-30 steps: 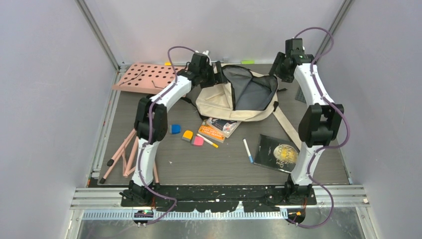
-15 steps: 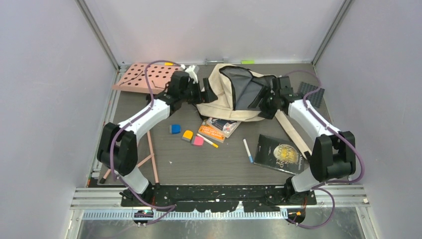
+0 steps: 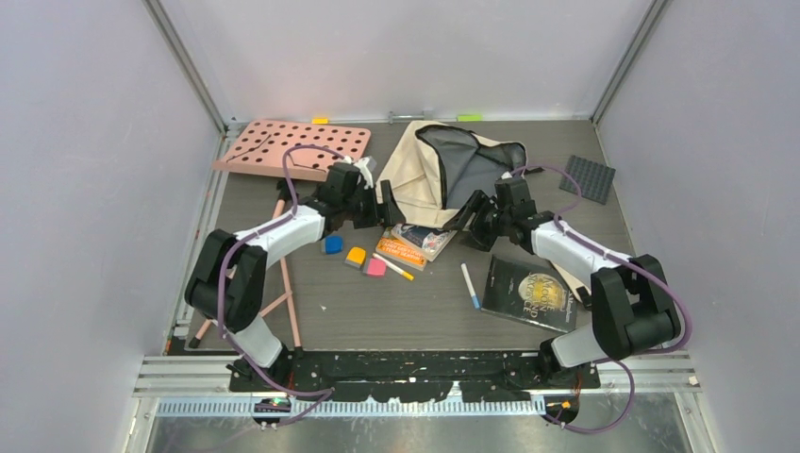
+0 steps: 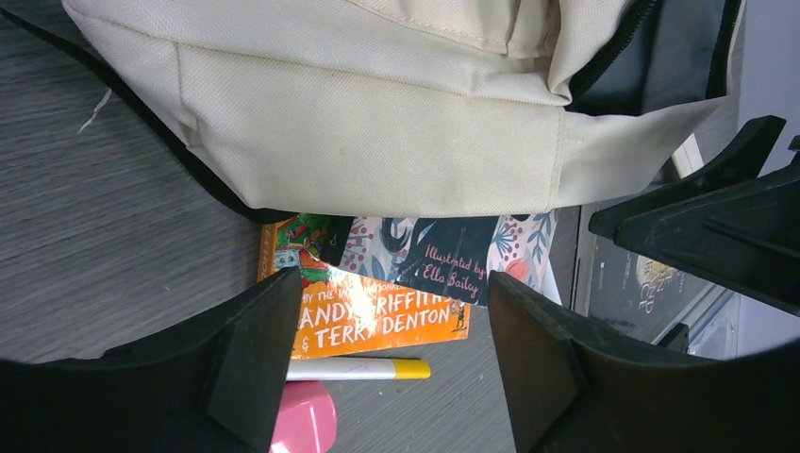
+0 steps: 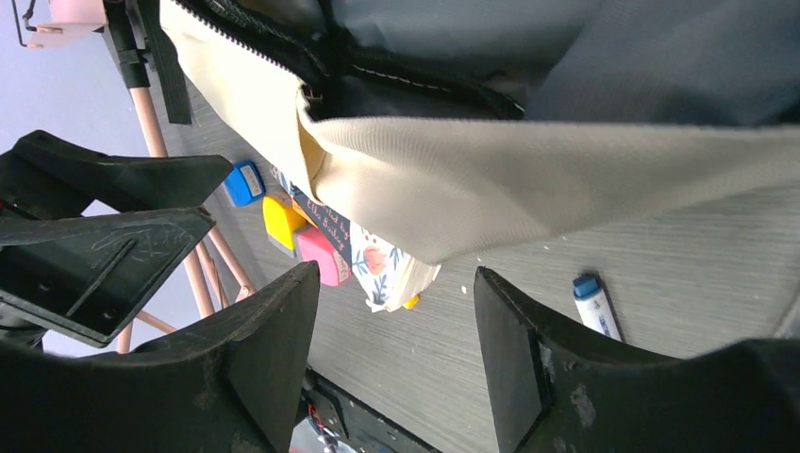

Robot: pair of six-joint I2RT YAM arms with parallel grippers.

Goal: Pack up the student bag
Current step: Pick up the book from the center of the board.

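Observation:
The student bag (image 3: 420, 179) is a cream backpack lying at the back of the table, its zip mouth open on grey lining (image 3: 462, 160). My left gripper (image 3: 385, 203) hovers low at the bag's front left edge, open and empty. In the left wrist view the gripper (image 4: 394, 311) faces the bag's (image 4: 377, 123) cream side over an orange book (image 4: 377, 316). My right gripper (image 3: 475, 212) sits at the bag's front right, also open and empty. In the right wrist view the gripper (image 5: 396, 302) looks under the bag's (image 5: 566, 179) edge.
Two stacked books (image 3: 415, 243) poke out from under the bag's front. A yellow-capped marker (image 3: 394, 267), blue-capped marker (image 3: 470, 285), blue (image 3: 332, 244), orange (image 3: 356, 256) and pink (image 3: 375, 267) erasers and a dark book (image 3: 526, 290) lie nearer. Pink perforated board (image 3: 292, 146) back left, grey plate (image 3: 591, 178) back right.
Both arms have dropped from the bag's mouth and drawn back toward me, to its front edge. The bag has barely changed and its opening looks about as wide.

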